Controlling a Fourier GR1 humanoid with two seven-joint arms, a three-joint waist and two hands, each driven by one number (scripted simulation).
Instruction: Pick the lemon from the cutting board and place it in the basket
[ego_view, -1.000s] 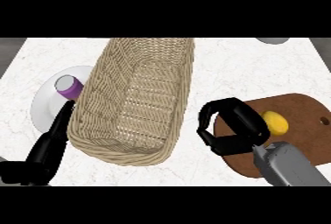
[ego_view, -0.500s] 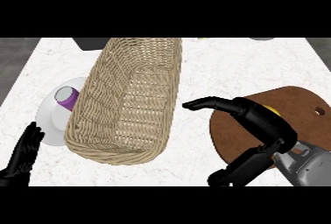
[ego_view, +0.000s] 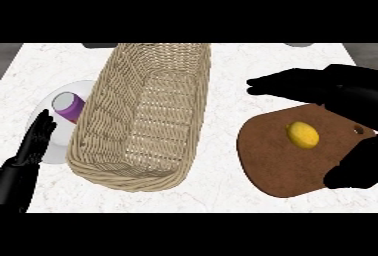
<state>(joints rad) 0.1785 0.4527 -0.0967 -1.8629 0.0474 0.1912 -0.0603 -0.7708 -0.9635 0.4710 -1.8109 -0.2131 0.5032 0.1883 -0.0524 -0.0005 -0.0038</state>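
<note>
A yellow lemon (ego_view: 303, 134) lies on the brown cutting board (ego_view: 284, 160) at the right of the counter. My right hand (ego_view: 325, 85) hovers over the board's far edge, fingers straight and pointing left, thumb low at the right; it is open and apart from the lemon. The long woven basket (ego_view: 144, 107) stands in the middle, with nothing showing inside it. My left hand (ego_view: 33, 145) rests open at the lower left, fingers up, beside the basket.
A white plate (ego_view: 63, 95) with a purple object (ego_view: 70, 106) lies left of the basket, partly hidden by its rim. The white marbled counter (ego_view: 221, 65) shows between basket and board. Grey items sit at the far edge.
My right hand has lifted up and back off the board, uncovering the lemon, which now lies in plain view. The view has shifted slightly; the left hand has moved forward.
</note>
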